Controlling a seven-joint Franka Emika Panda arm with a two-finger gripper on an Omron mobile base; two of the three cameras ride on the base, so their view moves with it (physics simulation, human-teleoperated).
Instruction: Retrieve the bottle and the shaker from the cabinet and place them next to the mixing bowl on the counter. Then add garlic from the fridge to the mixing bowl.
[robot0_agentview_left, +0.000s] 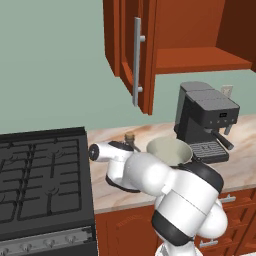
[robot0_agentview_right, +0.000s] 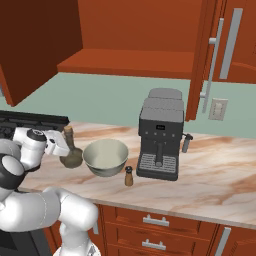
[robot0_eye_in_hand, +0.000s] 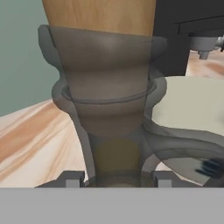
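The bottle (robot0_agentview_right: 71, 156), a squat olive flask with a cork, stands on the counter just left of the mixing bowl (robot0_agentview_right: 105, 156). My gripper (robot0_agentview_right: 64, 145) reaches in from the left and is open around the bottle's neck. In the hand view the bottle (robot0_eye_in_hand: 109, 87) sits very close, between the two fingertips of the gripper (robot0_eye_in_hand: 118, 177), with the cream bowl (robot0_eye_in_hand: 192, 109) behind it to the right. From the left base view the cork of the bottle (robot0_agentview_left: 130, 136) pokes up behind my arm, next to the bowl (robot0_agentview_left: 169, 150). The small brown shaker (robot0_agentview_right: 129, 176) stands at the bowl's front right. Garlic and fridge are out of view.
A black coffee machine (robot0_agentview_right: 160, 135) stands right of the bowl. The wall cabinet (robot0_agentview_right: 130, 62) above hangs open, doors swung out on both sides, its shelf bare. A black stove (robot0_agentview_left: 40, 175) borders the counter on the left. Marble counter (robot0_agentview_right: 220, 180) stretches to the right.
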